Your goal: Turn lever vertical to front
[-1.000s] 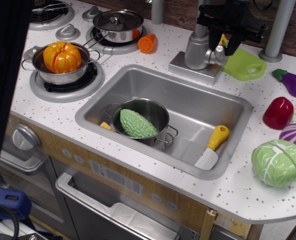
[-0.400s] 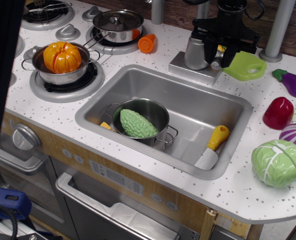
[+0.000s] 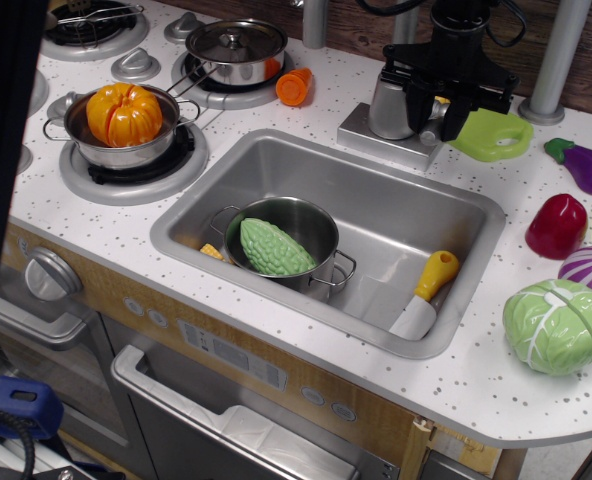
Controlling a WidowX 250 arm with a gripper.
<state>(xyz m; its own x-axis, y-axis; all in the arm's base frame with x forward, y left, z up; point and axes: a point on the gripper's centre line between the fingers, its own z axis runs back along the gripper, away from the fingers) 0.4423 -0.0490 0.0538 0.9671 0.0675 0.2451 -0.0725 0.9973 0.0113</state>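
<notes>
Poking out from the right side of the faucet body (image 3: 390, 105), the lever (image 3: 434, 122) sits right between the black gripper (image 3: 435, 108) fingers, mostly hidden. Jaws look spread around it; can't tell if they touch. Just right lies a green cutting board (image 3: 494, 135), sink (image 3: 396, 215) in front.

white speckled counter (image 3: 476, 370), purple eggplant (image 3: 588, 167), orange pumpkin (image 3: 124, 113)
</notes>
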